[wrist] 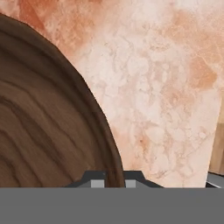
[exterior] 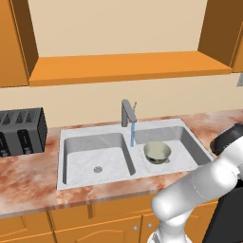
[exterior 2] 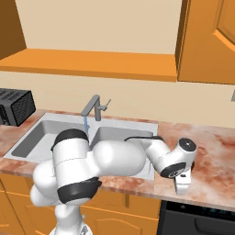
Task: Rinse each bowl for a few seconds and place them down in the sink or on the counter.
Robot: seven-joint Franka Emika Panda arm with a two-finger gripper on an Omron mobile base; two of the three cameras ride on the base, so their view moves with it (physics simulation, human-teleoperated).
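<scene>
With jaws nearly together, gripper (wrist: 111, 180) clamped on the rim of the dark brown bowl (wrist: 43, 127), fingertips (wrist: 97, 180) straddling its edge above the marbled counter (wrist: 166, 87). At 3 o'clock of the faucet (exterior: 127, 113), cream-green bowl (exterior: 157, 151) resting in the right basin of the sink (exterior: 85, 137), water running.

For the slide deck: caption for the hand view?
End effector shut on the brown bowl's rim above the marbled counter.

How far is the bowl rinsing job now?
Likely done: the pale bowl sits in the right basin of the sink, beside the running water. In hand: the tool is shut on the brown bowl rim, over the counter. Left: rinsing it and putting it down.
</scene>
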